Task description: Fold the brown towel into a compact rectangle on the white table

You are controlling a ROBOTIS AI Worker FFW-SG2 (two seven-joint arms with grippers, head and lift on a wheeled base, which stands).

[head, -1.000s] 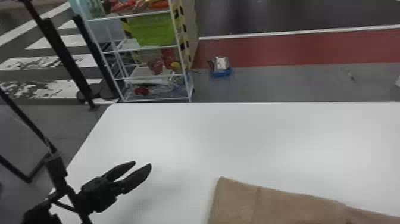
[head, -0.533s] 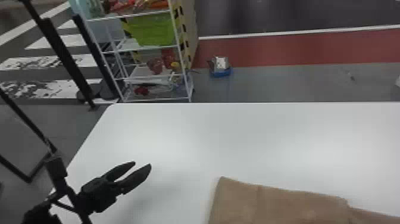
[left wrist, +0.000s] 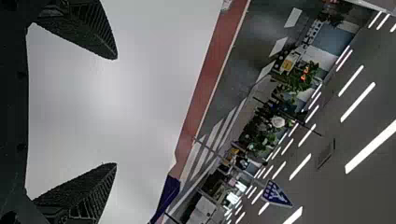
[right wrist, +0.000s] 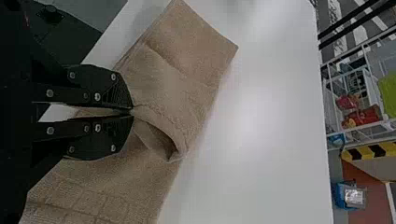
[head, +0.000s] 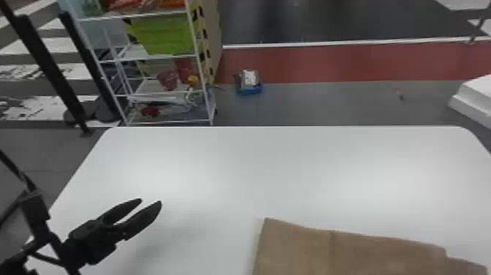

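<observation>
In the head view the brown towel (head: 350,252) is cut off by the bottom edge at lower right, as is the near side of the white table (head: 219,183). Behind the left gripper (head: 151,202), its arm leaves the frame at lower left. The shelf rack (head: 200,62) is cropped at upper left, its red contents too blurred to name; a white block (head: 475,97) is cut by the right edge, and a speck (head: 400,95) on the floor at upper right is too small to tell. In the right wrist view, left of centre, the right gripper (right wrist: 133,112) hides how much cloth lies between its fingers
</observation>
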